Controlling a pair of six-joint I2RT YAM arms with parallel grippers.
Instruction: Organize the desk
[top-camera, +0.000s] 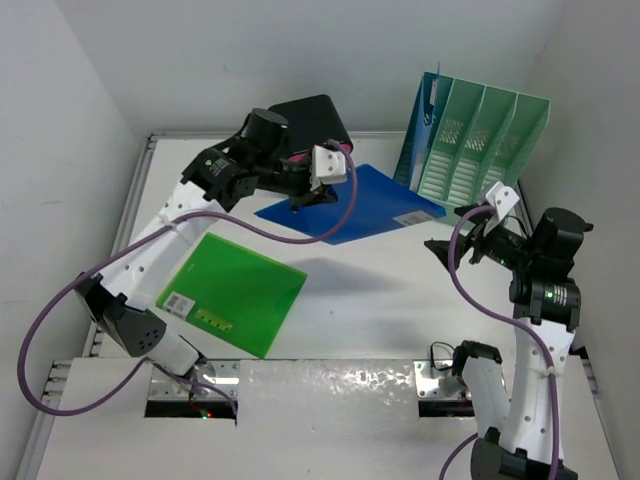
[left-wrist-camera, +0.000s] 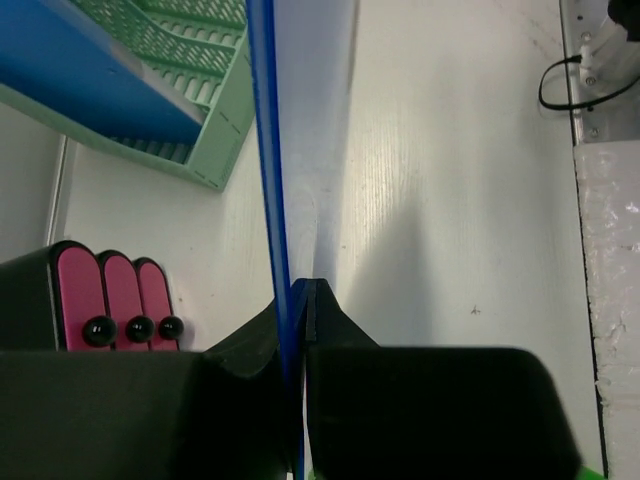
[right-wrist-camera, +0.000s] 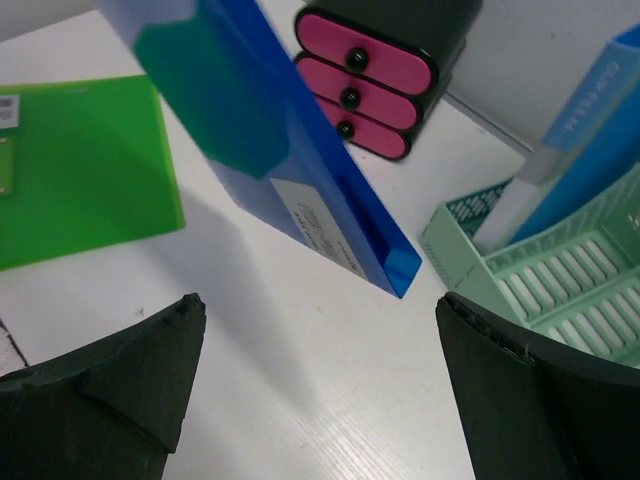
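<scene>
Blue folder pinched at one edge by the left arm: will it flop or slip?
Probably fairly stiff: the blue folder juts out nearly flat from a one-edge pinch by the left gripper. Thin, so likely light. Its smooth plastic may slip or pivot there.

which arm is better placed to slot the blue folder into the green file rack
Right, most likely. The left claw is clamped on the blue folder, which is raised and angled toward the green file rack. The right claw sits open and empty near the rack.
</scene>
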